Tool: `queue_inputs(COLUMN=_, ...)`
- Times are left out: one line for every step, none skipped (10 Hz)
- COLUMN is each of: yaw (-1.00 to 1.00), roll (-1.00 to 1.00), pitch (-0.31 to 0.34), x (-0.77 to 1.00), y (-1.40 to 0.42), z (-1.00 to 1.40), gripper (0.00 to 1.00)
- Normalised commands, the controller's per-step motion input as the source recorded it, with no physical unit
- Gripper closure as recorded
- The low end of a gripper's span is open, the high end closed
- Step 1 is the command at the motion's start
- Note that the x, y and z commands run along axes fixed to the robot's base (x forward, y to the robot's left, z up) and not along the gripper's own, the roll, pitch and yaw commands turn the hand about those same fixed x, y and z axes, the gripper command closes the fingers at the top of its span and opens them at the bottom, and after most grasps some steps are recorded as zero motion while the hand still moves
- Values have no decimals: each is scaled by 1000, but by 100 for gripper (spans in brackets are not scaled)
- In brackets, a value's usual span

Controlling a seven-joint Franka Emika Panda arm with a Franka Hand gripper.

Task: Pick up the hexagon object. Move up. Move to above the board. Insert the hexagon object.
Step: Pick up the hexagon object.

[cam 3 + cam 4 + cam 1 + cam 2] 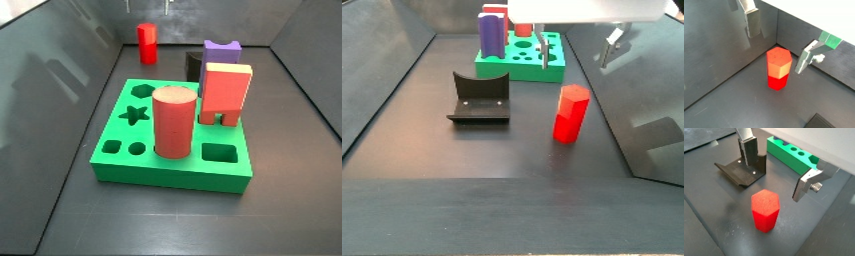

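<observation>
The hexagon object [571, 113], a slim bright red faceted prism, stands upright on the dark floor, apart from the board; it also shows in both wrist views [777, 67] [765, 210] and far back in a side view [147, 43]. My gripper [579, 48] hangs above it, open and empty, with its jaws wide apart and well above the prism's top. The gripper shows in both wrist views [777, 32] [777, 168]. The green board [174, 168] with shaped cutouts lies beyond the prism [529, 68] [791, 155].
The fixture [478, 100] stands on the floor off to one side of the hexagon. In the board stand a thick salmon cylinder [171, 122], a salmon block with yellow top [225, 95] and a purple piece [221, 52]. Grey walls enclose the floor.
</observation>
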Motion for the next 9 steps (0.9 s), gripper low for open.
queue_inputs(yaw=-214, roll=-123, pitch=-141, x=-20, y=169, z=-254, gripper=0)
queue_inputs(yaw=-266, roll=-169, pitch=-199, x=0, y=137, z=-260, gripper=0)
queue_inputs(yaw=-306, roll=-153, pitch=-210, x=0, y=74, z=-254, gripper=0)
queue_inputs(yaw=-369, roll=-140, pitch=-207, x=0, y=43, z=-263, gripper=0)
queue_inputs(yaw=-371, roll=-129, pitch=-194, x=0, y=46, z=-294, gripper=0)
queue_inputs(yaw=-371, roll=-129, pitch=-203, x=0, y=46, z=-294, gripper=0)
queue_inputs(yaw=-320, roll=-106, pitch=-161, x=0, y=71, z=-306, gripper=0)
queue_inputs(yaw=-286, roll=-99, pitch=-133, x=0, y=120, z=-360, gripper=0)
queue_inputs(yaw=-251, roll=-94, pitch=-107, x=0, y=166, z=-346, gripper=0)
